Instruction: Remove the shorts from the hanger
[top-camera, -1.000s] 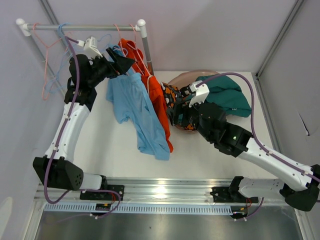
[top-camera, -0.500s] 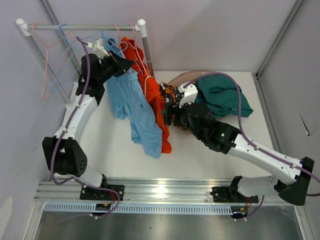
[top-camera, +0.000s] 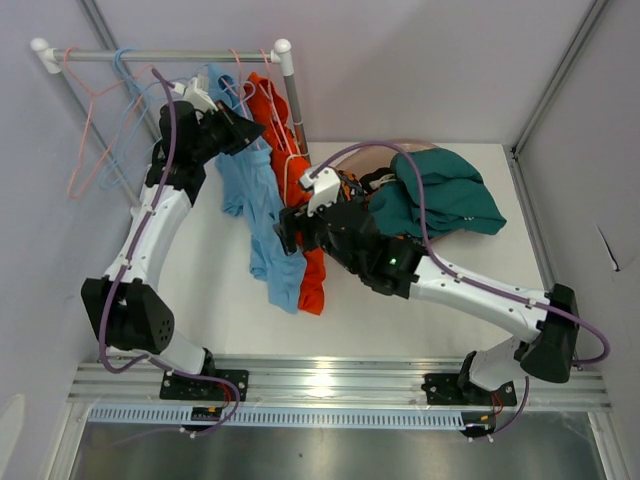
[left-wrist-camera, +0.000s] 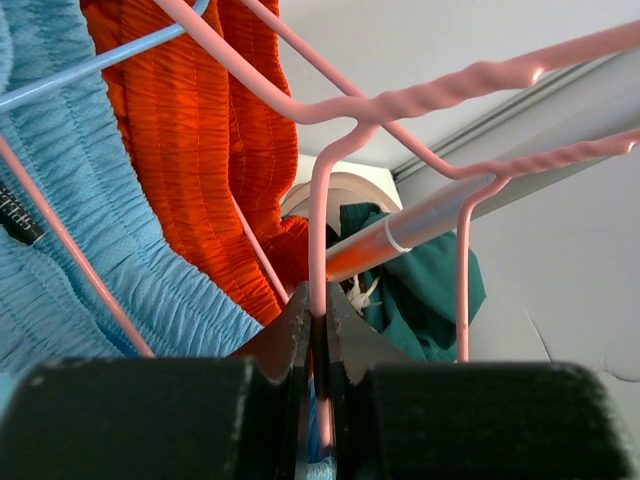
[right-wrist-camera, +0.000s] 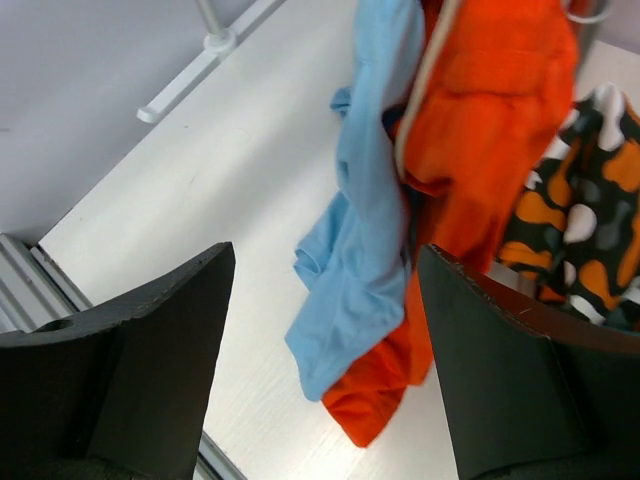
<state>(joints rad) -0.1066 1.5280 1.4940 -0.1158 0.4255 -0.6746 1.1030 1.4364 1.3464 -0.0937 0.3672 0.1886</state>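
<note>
Light blue shorts (top-camera: 262, 215) and bright orange shorts (top-camera: 312, 282) hang side by side from hangers at the right end of the rail (top-camera: 170, 55). My left gripper (top-camera: 248, 128) is up at their waistbands. In the left wrist view it (left-wrist-camera: 320, 318) is shut on the upright wire of a pink hanger (left-wrist-camera: 400, 100), with the blue waistband (left-wrist-camera: 70, 230) and the orange waistband (left-wrist-camera: 200, 130) to the left. My right gripper (top-camera: 288, 235) is open beside the lower ends of both shorts. In its wrist view the blue shorts (right-wrist-camera: 365, 250) and the orange shorts (right-wrist-camera: 480, 150) hang between the wide jaws (right-wrist-camera: 325, 258), untouched.
A round basket (top-camera: 372, 150) at the back right holds teal shorts (top-camera: 445, 195) and black shorts with an orange-and-white pattern (right-wrist-camera: 575, 215). Bare pink and blue hangers (top-camera: 95, 130) dangle at the left end of the rail. The rack's right post (top-camera: 293, 100) stands behind the orange shorts.
My left gripper has closed on the pink hanger wire. The right arm has swung left from the basket to the hanging shorts' lower ends, and the shorts have shifted a little.
</note>
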